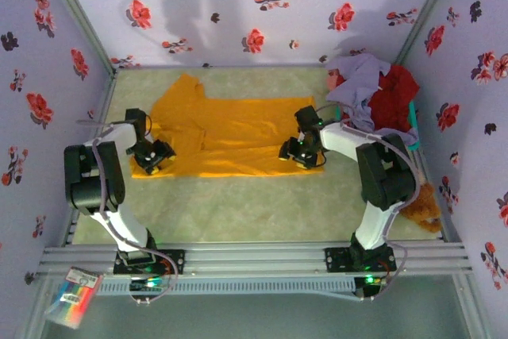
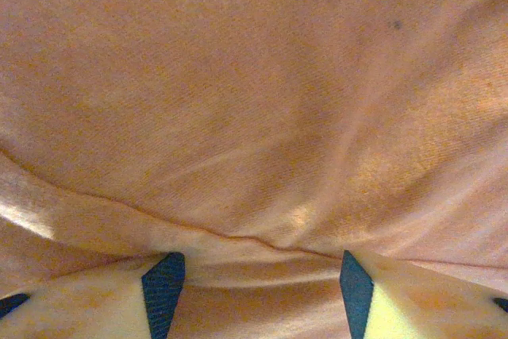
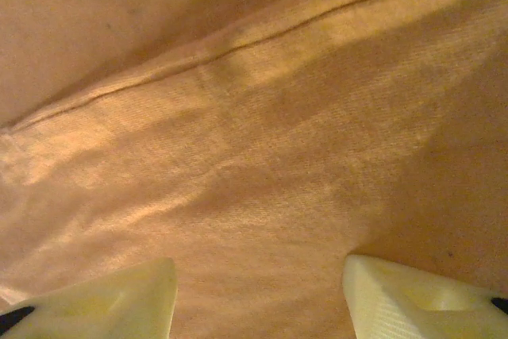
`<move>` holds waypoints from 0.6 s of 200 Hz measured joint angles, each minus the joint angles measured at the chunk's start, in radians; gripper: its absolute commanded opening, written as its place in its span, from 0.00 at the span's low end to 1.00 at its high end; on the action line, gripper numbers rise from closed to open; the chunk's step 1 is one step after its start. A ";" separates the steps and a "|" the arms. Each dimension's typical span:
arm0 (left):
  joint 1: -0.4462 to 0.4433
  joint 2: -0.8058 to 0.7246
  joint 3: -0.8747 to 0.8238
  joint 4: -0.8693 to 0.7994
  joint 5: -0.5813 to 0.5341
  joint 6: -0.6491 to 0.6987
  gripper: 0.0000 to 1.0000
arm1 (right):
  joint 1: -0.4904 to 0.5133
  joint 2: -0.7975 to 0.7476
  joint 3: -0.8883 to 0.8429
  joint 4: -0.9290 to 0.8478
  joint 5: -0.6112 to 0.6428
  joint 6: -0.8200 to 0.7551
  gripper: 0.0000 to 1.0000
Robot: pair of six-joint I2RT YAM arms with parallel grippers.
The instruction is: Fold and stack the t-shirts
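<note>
The orange-yellow t-shirt [image 1: 238, 136] is plain all over (up close the weave reads peachy-orange, with a few tiny dark specks). The lavender t-shirt [image 1: 361, 85] and the deep red t-shirt [image 1: 397, 97] are plain too. The basket [image 1: 413, 121] is teal and the teddy bear [image 1: 426, 210] brown. The walls [image 1: 262, 5] are pale lilac, scattered with red and dark flowers. The surface [image 1: 262, 204] is mottled beige-green. The left end effector [image 2: 259, 263] has pale yellow fingers [image 2: 87, 303] with dark pads [image 2: 163, 287].
</note>
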 measured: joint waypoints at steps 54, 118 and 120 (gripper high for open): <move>0.042 -0.098 -0.116 0.029 -0.008 -0.021 0.63 | 0.000 -0.061 -0.099 0.092 0.000 -0.004 0.60; 0.060 -0.213 -0.222 -0.032 -0.051 -0.047 0.67 | 0.043 -0.271 -0.304 0.036 0.005 0.041 0.60; 0.060 -0.216 -0.223 -0.037 -0.053 -0.048 0.67 | 0.047 -0.277 -0.308 0.029 0.006 0.043 0.60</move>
